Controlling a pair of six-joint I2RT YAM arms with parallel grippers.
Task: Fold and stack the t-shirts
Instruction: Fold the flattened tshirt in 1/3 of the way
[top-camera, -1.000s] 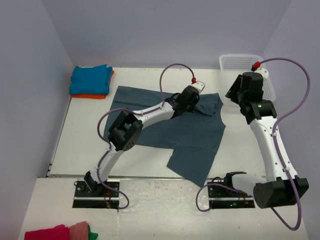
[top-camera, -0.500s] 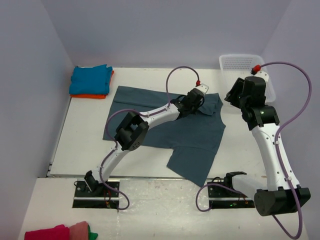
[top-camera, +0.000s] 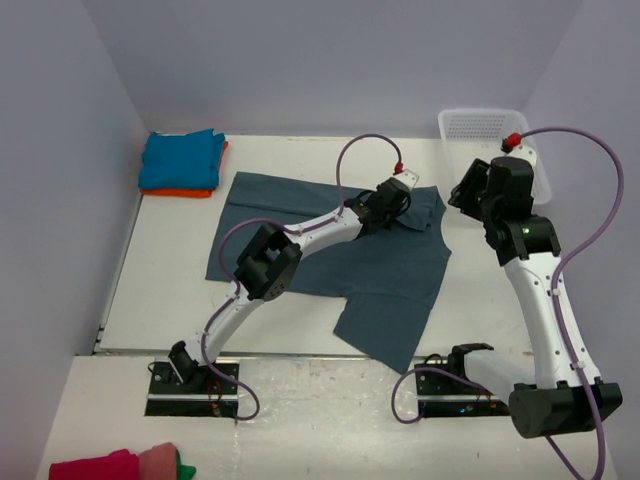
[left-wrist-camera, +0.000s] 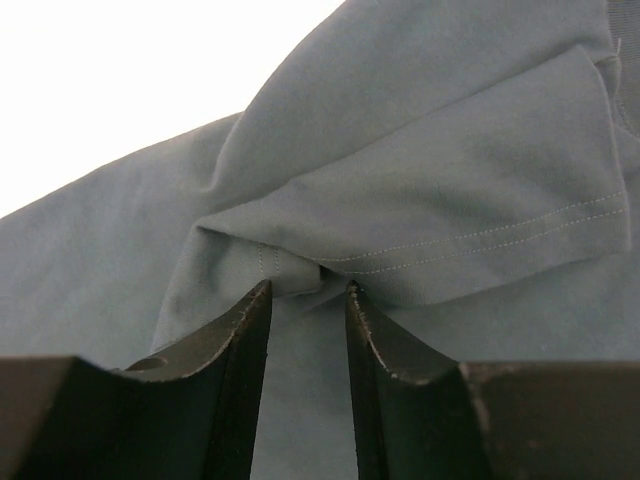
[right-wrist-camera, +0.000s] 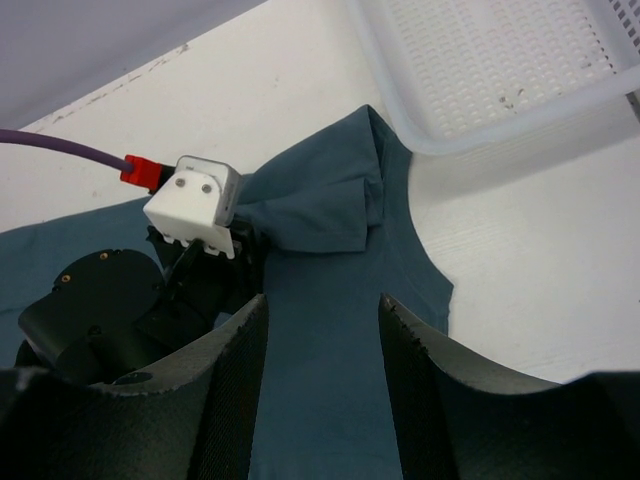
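Sleeve (left-wrist-camera: 450, 200) of slate-blue t-shirt (top-camera: 390, 280) lay bunched at tips of left hand (left-wrist-camera: 307, 287), jaws narrowly apart; right hand (right-wrist-camera: 322, 300) gaped, empty. Risk: tips snagging cloth & dragging fold undone.

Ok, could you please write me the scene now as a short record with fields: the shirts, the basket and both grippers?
shirt in work: slate-blue t-shirt, spread on the table, one sleeve folded inward
folded stack: turquoise t-shirt on orange t-shirt, far left corner
basket: white mesh, far right, nothing seen inside
left gripper: low at the folded sleeve, jaws parted, a small cloth fold at the tips
right gripper: open, empty, above the shirt's edge by the basket
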